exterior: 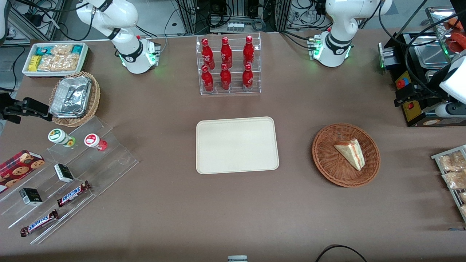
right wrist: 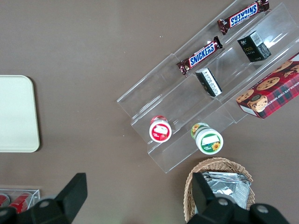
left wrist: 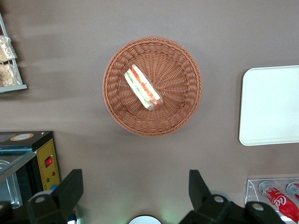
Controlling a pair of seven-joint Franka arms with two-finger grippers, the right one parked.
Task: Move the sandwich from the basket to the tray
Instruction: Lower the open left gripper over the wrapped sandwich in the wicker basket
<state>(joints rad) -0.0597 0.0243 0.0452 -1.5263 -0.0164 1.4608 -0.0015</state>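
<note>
Listing what you have on the table: sandwich (exterior: 350, 153), one triangular wedge, lying inside the basket (exterior: 327, 160), its red and green cut edge showing. Basket sits on the brown table (exterior: 218, 211) toward the working arm's end. Tray (exterior: 236, 145), cream and bare, sits beside the basket, apart from it, nearer the front camera than your rack of red bottles (exterior: 227, 65). Gripper (left wrist: 135, 186) hangs high above the table near the basket, fingers (left wrist: 70, 189) spread wide and released, grasping nothing.
</note>
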